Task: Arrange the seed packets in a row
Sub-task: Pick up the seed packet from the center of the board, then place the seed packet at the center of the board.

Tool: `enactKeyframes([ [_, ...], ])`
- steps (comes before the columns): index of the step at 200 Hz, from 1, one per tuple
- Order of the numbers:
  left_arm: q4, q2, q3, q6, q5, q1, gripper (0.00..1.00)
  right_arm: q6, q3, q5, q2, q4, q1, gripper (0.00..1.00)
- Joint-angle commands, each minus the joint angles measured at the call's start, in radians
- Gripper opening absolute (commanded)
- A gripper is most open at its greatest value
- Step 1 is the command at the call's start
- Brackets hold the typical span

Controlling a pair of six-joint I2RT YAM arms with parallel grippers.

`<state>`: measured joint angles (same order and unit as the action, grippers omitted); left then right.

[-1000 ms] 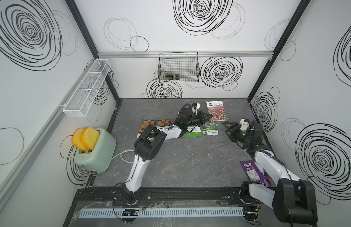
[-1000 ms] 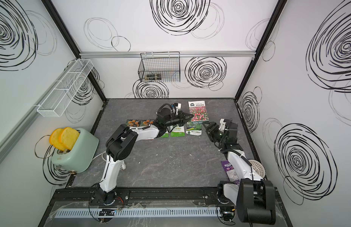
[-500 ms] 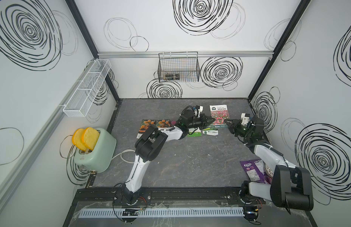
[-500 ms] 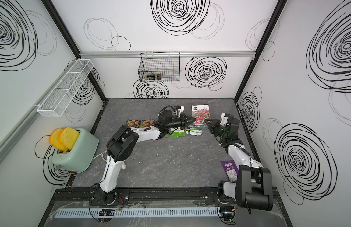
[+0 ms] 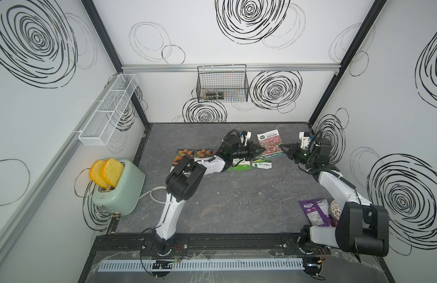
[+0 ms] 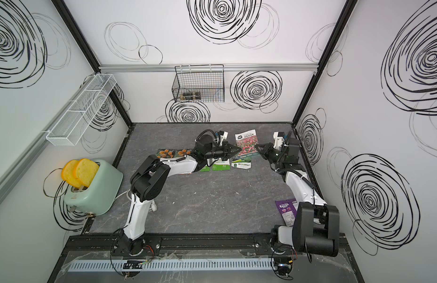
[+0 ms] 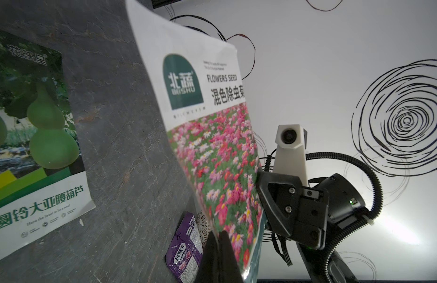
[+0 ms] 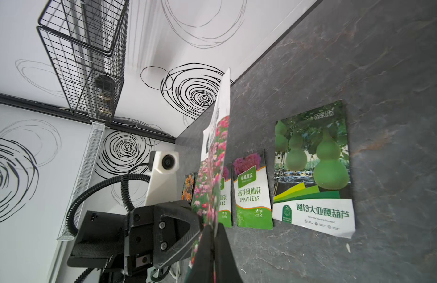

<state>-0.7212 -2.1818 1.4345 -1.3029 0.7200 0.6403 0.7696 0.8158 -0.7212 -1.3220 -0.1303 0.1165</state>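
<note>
Jaws on both arms are pressed together on 1 item: the left gripper pinches the near-left edge of the flower-field packet, and the right gripper pinches its near-right edge, as both wrist views confirm. The packet is raised off the tabletop at the gripped end, just beyond the row's right end; whether its far end touches cannot be told. The row lies flat, left to right: 2 orange-flower packets, 2 impatiens packets with 1 partly under the left arm, then the gourd packet. Judgement: the double grip looks like a handover to the right arm, which better reaches the bare spot right of the gourd packet. A purple snack pouch lies near right, well apart from the row.
</note>
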Motion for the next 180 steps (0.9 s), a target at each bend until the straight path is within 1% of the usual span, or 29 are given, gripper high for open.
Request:
enactKeyframes([
  [1,0.026,0.03,0.023,0.039,0.034,-0.013,0.0,-0.11,0.039,0.031,-0.017,0.082,0.004,0.0],
  [14,0.026,0.029,0.024,0.042,0.032,-0.011,0.0,-0.145,0.051,0.05,-0.026,0.111,0.0,0.0],
  [16,0.026,0.029,0.024,0.042,0.032,-0.011,0.02,-0.15,0.053,0.054,-0.027,0.115,0.0,0.0],
  [27,0.024,0.035,0.016,0.045,0.026,-0.014,0.35,-0.176,0.065,0.076,-0.035,0.14,-0.001,0.0],
  [29,0.023,0.036,0.013,0.045,0.025,-0.014,0.4,-0.179,0.066,0.081,-0.035,0.143,-0.001,0.0],
  [44,0.016,0.06,-0.022,0.052,0.004,-0.026,0.56,-0.204,0.08,0.125,-0.032,0.167,0.001,0.0],
  [51,0.022,0.077,-0.045,0.059,-0.008,-0.033,0.69,-0.213,0.088,0.144,-0.028,0.173,0.003,0.0],
  [58,0.031,0.097,-0.067,0.068,-0.021,-0.042,0.79,-0.216,0.094,0.162,-0.026,0.178,0.007,0.0],
  [72,0.047,0.137,-0.116,0.092,-0.036,-0.058,0.89,-0.216,0.101,0.165,-0.038,0.16,0.02,0.0],
  [86,0.06,0.176,-0.165,0.111,-0.038,-0.072,0.92,-0.22,0.115,0.167,-0.067,0.164,0.03,0.0],
  [128,0.071,0.283,-0.314,0.173,-0.013,-0.097,0.93,-0.264,0.133,0.234,-0.14,0.159,0.043,0.0],
  [161,0.1,0.32,-0.359,0.22,0.019,-0.115,0.93,-0.28,0.169,0.267,-0.218,0.165,0.054,0.0],
  [180,0.107,0.329,-0.359,0.236,0.029,-0.126,0.92,-0.283,0.2,0.278,-0.268,0.186,0.055,0.0],
])
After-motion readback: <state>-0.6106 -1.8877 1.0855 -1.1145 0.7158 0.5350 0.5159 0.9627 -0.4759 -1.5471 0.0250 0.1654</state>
